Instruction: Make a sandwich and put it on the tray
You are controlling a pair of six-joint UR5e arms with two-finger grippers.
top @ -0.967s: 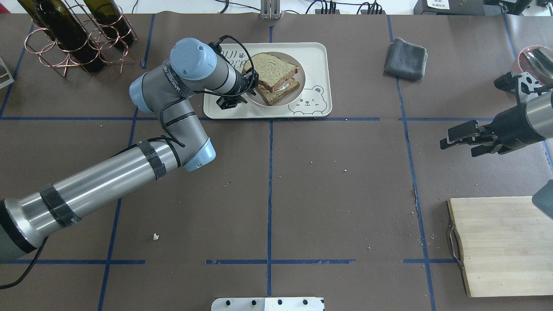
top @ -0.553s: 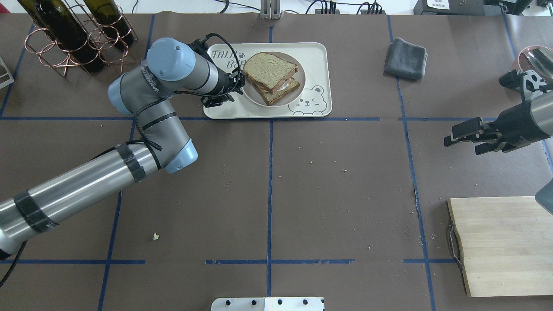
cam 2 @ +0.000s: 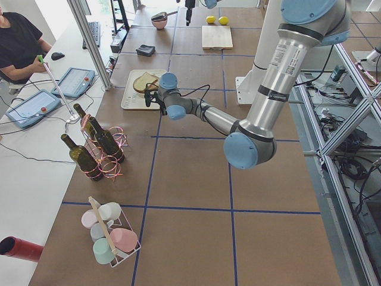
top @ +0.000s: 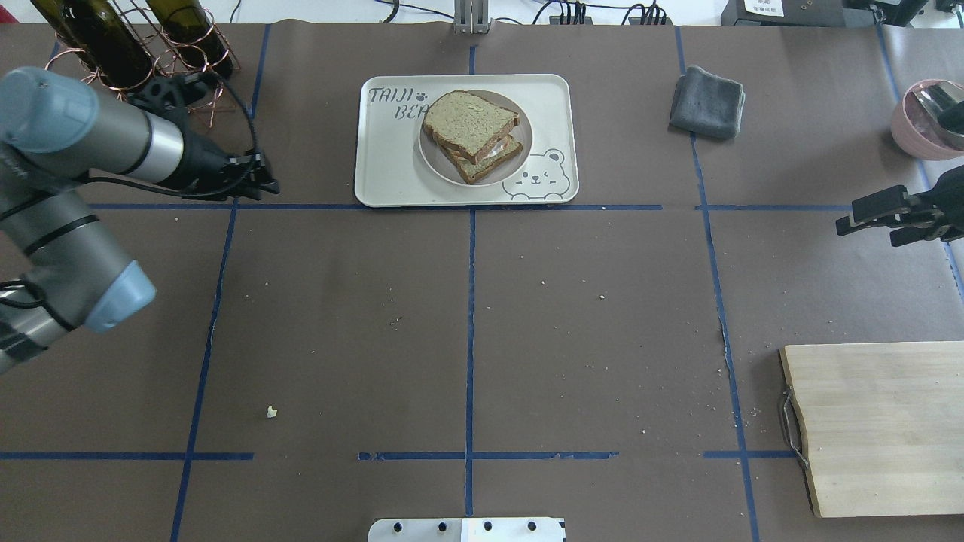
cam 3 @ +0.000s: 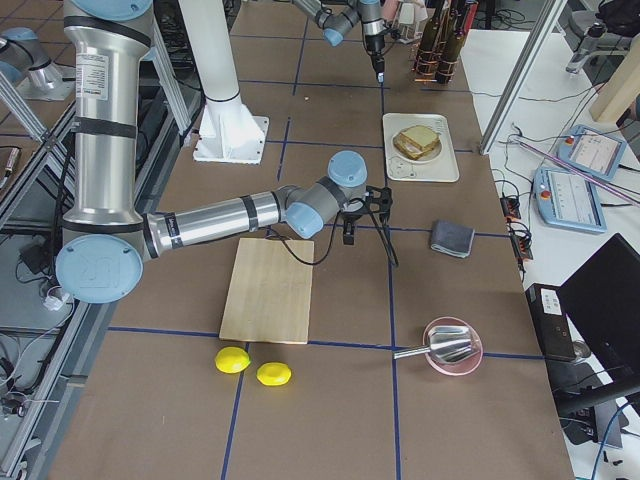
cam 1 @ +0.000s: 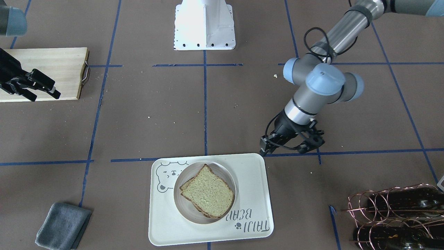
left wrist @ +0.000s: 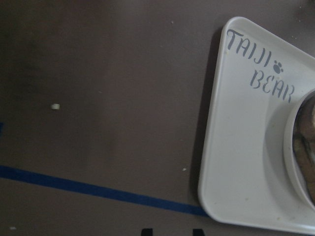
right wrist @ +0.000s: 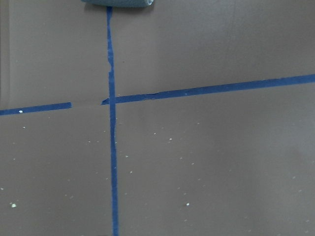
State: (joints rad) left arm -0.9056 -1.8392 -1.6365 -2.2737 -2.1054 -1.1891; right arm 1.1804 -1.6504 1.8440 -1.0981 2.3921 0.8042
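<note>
My cream tray (top: 384, 162) lies at the table's far middle and carries a round plate (top: 431, 159) with the stacked sandwich (top: 471, 124) on it, so I judge the task finished. My left arm is bent and its gripper (cam 1: 288, 148) hangs off the tray's left side, jaws partly open and empty. My right gripper (top: 866, 223) hovers well away, spread and also empty.

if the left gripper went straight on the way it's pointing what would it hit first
Most likely the bare table paper just beside the tray; the left gripper points steeply down, though depth is unclear.
</note>
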